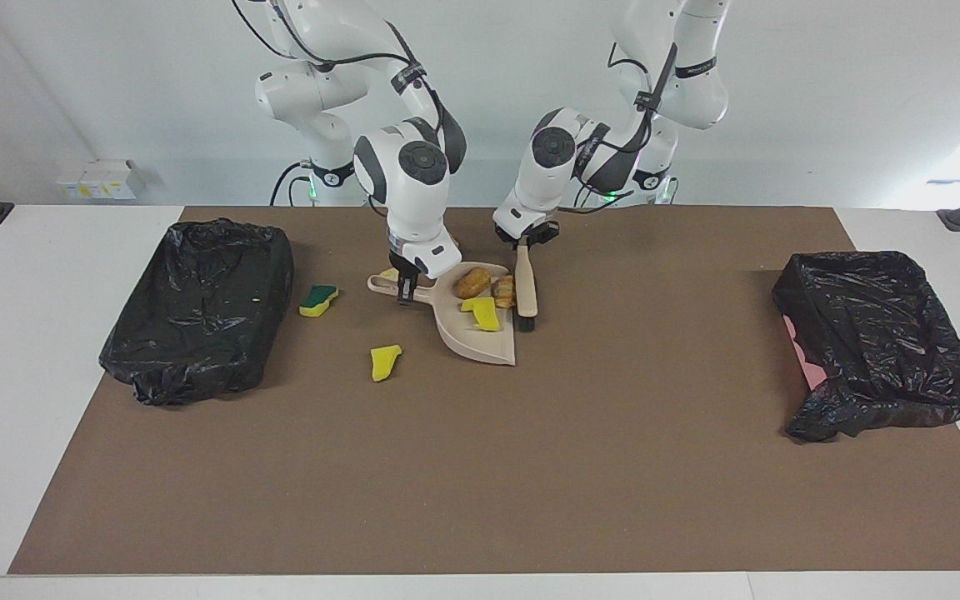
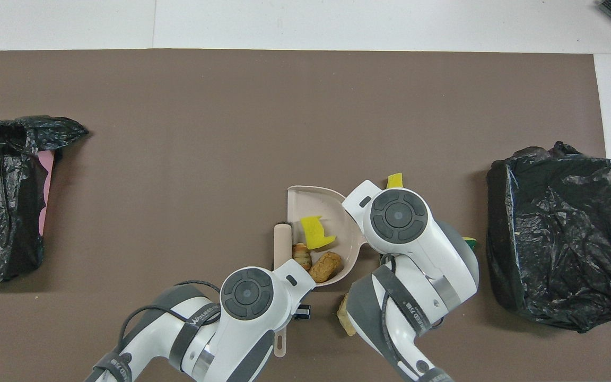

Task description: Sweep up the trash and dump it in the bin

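Note:
The beige dustpan [image 1: 470,340] lies on the brown mat in front of the robots, also in the overhead view [image 2: 313,200]. In it lie two tan foam chunks [image 1: 472,282] [image 1: 503,292] and a yellow sponge piece [image 1: 485,314]. My right gripper [image 1: 407,290] is shut on the dustpan's handle. My left gripper [image 1: 527,240] is shut on the beige brush [image 1: 526,292], which lies along the pan's open edge. On the mat lie a yellow-green sponge [image 1: 318,300], a yellow piece [image 1: 384,362] and a pale scrap [image 1: 388,273] by the handle.
A bin lined with a black bag [image 1: 197,308] stands at the right arm's end of the mat, and another [image 1: 880,350] at the left arm's end. A tan scrap [image 2: 345,318] lies near the robots, partly under my right arm.

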Controlling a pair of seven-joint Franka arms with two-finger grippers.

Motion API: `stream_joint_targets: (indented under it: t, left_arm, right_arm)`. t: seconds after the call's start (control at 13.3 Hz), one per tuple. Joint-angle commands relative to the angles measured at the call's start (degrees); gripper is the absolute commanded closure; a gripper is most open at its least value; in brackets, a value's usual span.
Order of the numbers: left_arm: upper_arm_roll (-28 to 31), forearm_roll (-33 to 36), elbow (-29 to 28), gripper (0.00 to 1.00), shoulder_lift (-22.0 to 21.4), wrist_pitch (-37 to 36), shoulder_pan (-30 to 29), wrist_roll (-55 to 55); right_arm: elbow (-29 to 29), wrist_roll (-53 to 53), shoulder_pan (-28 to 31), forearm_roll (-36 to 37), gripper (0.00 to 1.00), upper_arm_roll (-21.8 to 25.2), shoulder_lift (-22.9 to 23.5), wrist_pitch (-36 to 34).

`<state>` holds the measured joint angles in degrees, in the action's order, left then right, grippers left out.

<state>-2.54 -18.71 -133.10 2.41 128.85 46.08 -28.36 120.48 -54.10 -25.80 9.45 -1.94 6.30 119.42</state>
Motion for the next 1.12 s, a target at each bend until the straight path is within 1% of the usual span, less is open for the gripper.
stream_joint_targets:
  t: [0.0, 0.07, 0.22, 0.37, 0.45, 0.6, 0.75, 0.82, 0.97, 1.05]
  left_arm:
    - [0.61, -3.26, 4.95, 1.00, 3.47, 0.00, 0.76, 5.59]
    - [0.70, -3.27, 5.04, 1.00, 3.13, -0.44, 0.24, 5.51]
    - [1.39, -3.35, 6.09, 1.00, 1.12, -5.34, -1.33, 4.72]
    - [1.49, -3.27, 6.36, 1.00, -0.91, -10.62, -5.63, 3.93]
    - [1.49, -3.01, 6.36, 1.00, -1.61, -12.64, -6.96, 2.44]
    - [1.84, -1.52, 6.36, 1.00, -2.93, -15.90, -7.15, -3.51]
    - [1.49, 3.21, 5.49, 1.00, -4.51, -16.88, -6.01, -10.64]
    - [1.31, 4.19, 4.27, 1.00, -5.48, -16.79, -5.13, -11.89]
    - [1.14, 4.29, 0.15, 1.00, -8.11, -15.48, -3.72, -12.25]
    - [1.14, 4.29, -2.23, 1.00, -9.60, -14.08, -2.41, -12.60]
  right_arm:
    - [1.86, 1.54, 0.58, 0.30, 1.00, -0.43, -1.73, 0.91]
    - [1.86, 1.54, 0.58, 0.30, 1.00, -0.52, -1.73, 0.91]
    - [1.86, 1.54, 0.58, 0.39, 1.00, -0.52, -1.73, 0.99]
    - [1.86, 1.63, 0.67, 0.30, 1.00, -0.52, -1.73, 1.08]
    - [1.86, 1.63, 0.67, 0.30, 1.00, -0.43, -1.64, 1.17]
    - [1.86, 1.72, 1.28, 0.30, 1.00, -0.52, -1.64, 1.26]
    - [1.69, 1.72, 2.16, 0.13, 1.00, -0.52, -1.81, 1.26]
    - [1.60, 1.54, 2.42, 0.04, 1.00, -0.43, -2.60, 1.26]
    - [1.60, -0.38, 5.83, -0.05, 1.00, -0.52, -4.62, 0.74]
    - [1.60, -3.78, 7.85, -0.48, 1.00, -0.52, -5.67, 0.38]
